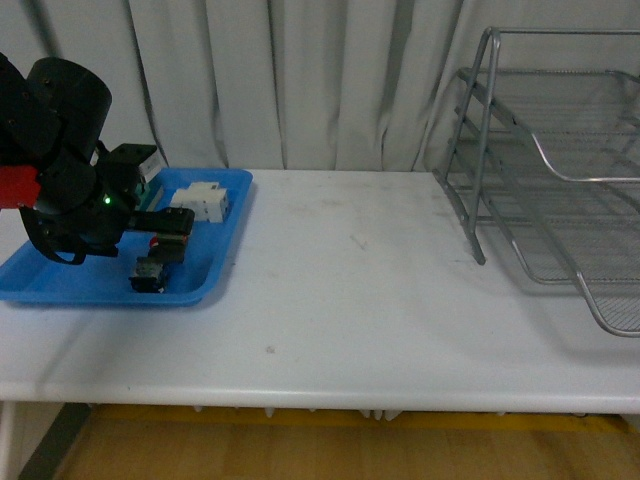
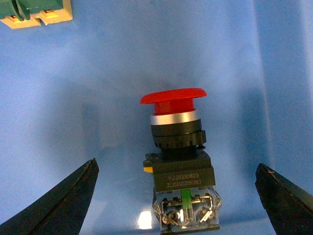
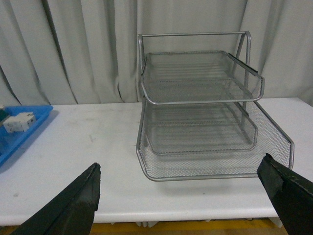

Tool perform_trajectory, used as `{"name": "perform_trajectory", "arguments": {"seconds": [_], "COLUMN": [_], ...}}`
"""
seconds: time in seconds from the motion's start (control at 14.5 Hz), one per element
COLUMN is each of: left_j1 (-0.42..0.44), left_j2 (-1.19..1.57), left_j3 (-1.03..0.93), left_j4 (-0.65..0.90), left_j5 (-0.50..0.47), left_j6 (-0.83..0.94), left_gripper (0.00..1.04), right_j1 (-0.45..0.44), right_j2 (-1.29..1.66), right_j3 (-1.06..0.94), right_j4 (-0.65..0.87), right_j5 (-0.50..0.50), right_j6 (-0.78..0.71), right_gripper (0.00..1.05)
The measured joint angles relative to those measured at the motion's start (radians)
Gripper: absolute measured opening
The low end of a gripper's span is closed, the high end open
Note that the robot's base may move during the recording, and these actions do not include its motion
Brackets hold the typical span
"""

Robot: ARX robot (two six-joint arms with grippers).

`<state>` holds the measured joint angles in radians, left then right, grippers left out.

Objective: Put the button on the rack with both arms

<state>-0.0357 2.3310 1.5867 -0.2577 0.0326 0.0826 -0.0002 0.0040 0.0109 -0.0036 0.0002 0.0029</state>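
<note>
The button [image 2: 178, 161] lies on its side on the floor of the blue tray [image 2: 73, 98], its red mushroom cap [image 2: 173, 96] pointing away from my left wrist. My left gripper [image 2: 176, 166] is open, one fingertip on each side of the button's black body, with wide gaps and no contact. In the front view the left gripper [image 1: 170, 232] hangs low over the tray, just above the button [image 1: 150, 270]. The silver wire rack [image 1: 560, 180] stands at the table's far right. My right gripper [image 3: 181, 162] is open and empty, facing the rack [image 3: 205, 98] from a distance.
A white terminal block [image 1: 205, 200] sits in the far part of the blue tray [image 1: 215, 260]. A green and cream switch [image 2: 34, 12] lies beyond the button. White tabletop [image 1: 340, 290] stretches between tray and rack. Grey curtains hang behind.
</note>
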Motion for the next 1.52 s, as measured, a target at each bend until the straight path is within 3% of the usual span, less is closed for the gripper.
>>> {"name": "perform_trajectory", "arguments": {"seconds": [0.41,0.76,0.9,1.18,1.52], "left_j1": [-0.003,-0.004,-0.003,0.000,0.003], "left_j2": [0.068,0.075,0.074,-0.078,-0.557], "left_j3": [0.025,0.026,0.023,-0.125,-0.563], "left_j4": [0.027,0.038,0.060,0.164,0.306], "left_j5": [-0.026,-0.025,-0.025,0.014,0.042], "left_j6": [-0.003,-0.007,-0.017,-0.030,-0.006], "left_gripper": [0.98,0.45,0.37,0.36,0.36], "right_j1": [0.000,0.000,0.000,0.000,0.000], "right_j2": [0.000,0.000,0.000,0.000,0.000], "right_j3": [0.000,0.000,0.000,0.000,0.000], "right_j4": [0.000,0.000,0.000,0.000,0.000], "right_j5": [0.000,0.000,0.000,0.000,0.000], "right_j6": [0.000,0.000,0.000,0.000,0.000], "right_gripper": [0.98,0.98,0.98,0.98,0.98]}}
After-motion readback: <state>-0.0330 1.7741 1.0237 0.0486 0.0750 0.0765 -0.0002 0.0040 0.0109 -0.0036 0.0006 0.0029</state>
